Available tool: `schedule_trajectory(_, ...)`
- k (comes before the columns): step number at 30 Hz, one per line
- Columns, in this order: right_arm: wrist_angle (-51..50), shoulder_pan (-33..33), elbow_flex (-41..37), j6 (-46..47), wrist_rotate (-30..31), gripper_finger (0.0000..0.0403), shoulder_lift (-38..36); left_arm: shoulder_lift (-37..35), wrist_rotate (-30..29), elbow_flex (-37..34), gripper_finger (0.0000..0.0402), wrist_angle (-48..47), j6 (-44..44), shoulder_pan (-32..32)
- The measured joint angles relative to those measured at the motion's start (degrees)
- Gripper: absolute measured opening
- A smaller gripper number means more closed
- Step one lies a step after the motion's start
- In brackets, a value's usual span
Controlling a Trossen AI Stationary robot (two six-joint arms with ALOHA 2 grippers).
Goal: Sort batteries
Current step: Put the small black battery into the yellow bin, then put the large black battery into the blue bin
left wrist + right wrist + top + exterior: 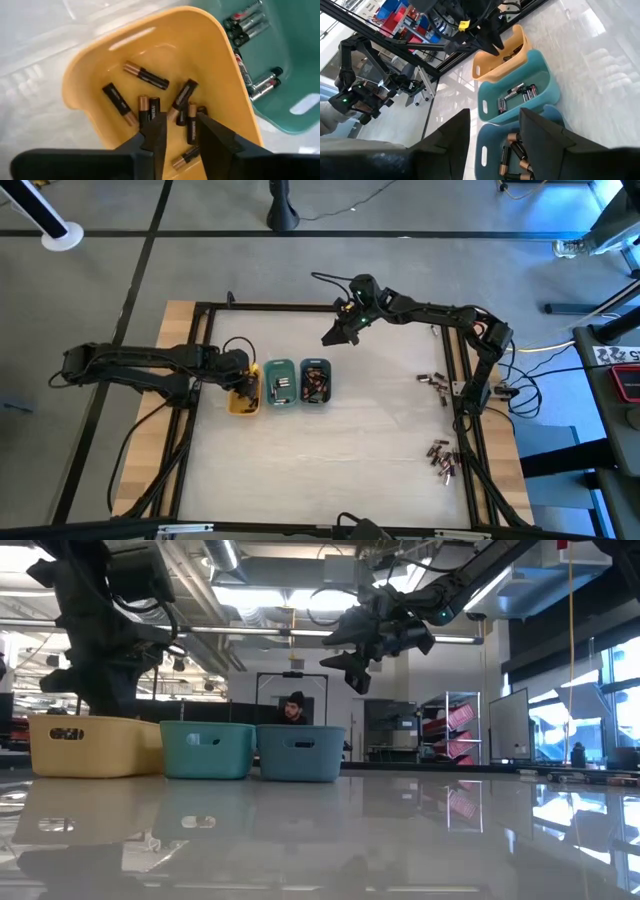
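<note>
Left wrist view shows the left gripper (177,135) open over the yellow tray (90,65), holding nothing, because black-and-copper batteries (146,76) belong there. At two o'clock, the right gripper (336,332) waits high, open and empty.

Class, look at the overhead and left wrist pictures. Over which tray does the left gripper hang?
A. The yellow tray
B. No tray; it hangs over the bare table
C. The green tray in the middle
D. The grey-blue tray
A: the left gripper hangs over the yellow tray, its fingers apart above the black-and-copper batteries lying inside; the high view also shows that arm ending at the yellow tray.
</note>
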Motion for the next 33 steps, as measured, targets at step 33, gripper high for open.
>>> schedule_trajectory(33, -47.35, -17.83, 4.24, -19.34, 48.62, 0.017, -8.28, 0.89, -3.29, 3.37, 0.0125, 38.28, 20.73, 14.91)
